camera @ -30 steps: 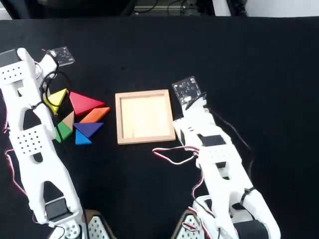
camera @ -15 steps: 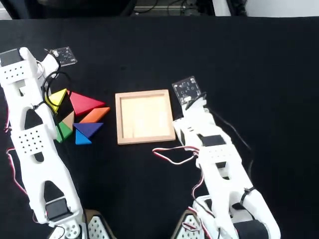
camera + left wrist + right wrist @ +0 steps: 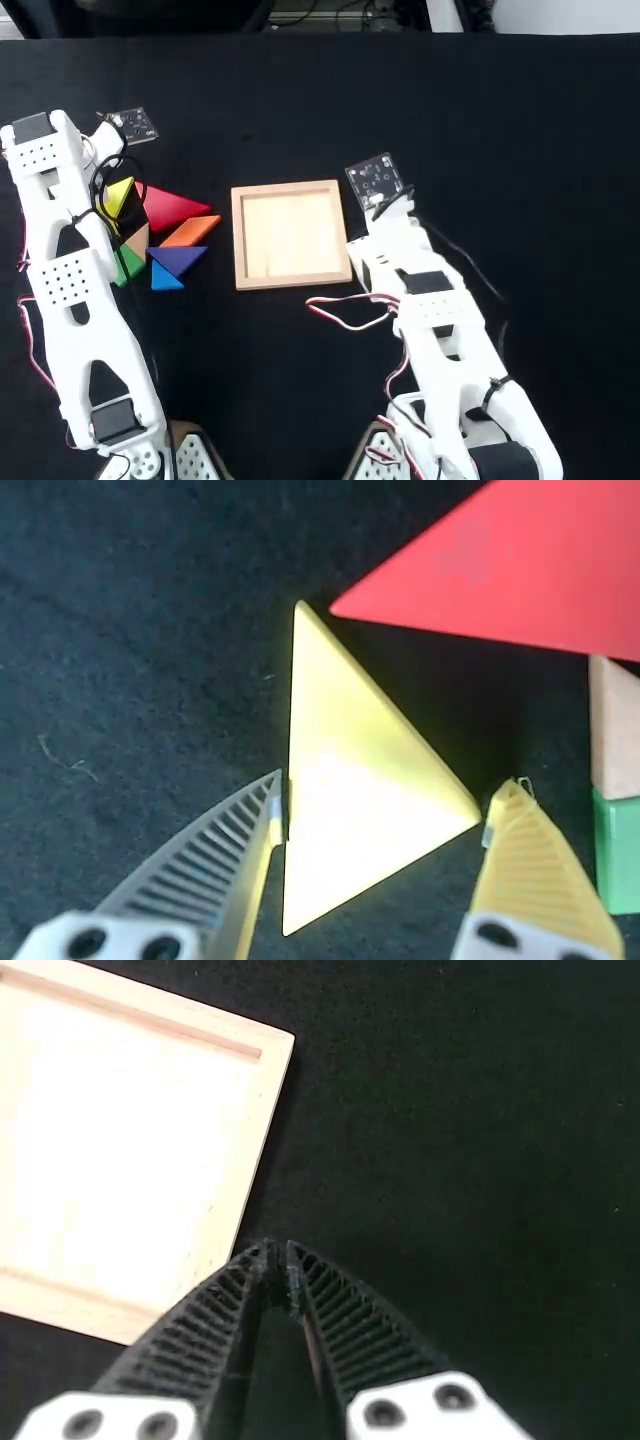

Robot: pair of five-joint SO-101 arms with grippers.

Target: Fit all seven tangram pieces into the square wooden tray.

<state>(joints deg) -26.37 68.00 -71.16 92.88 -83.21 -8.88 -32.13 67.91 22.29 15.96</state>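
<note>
At nine o'clock of the tray, the left gripper straddles the yellow triangle, fingers apart; at three o'clock the right gripper is pinched closed.

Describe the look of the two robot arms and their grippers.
The left arm and right arm are blocky white plastic with black motors. Thin red and white wires loop beside the right arm; black cables hang on the left. The left gripper has pale ribbed fingers, the right gripper black ribbed ones.
</note>
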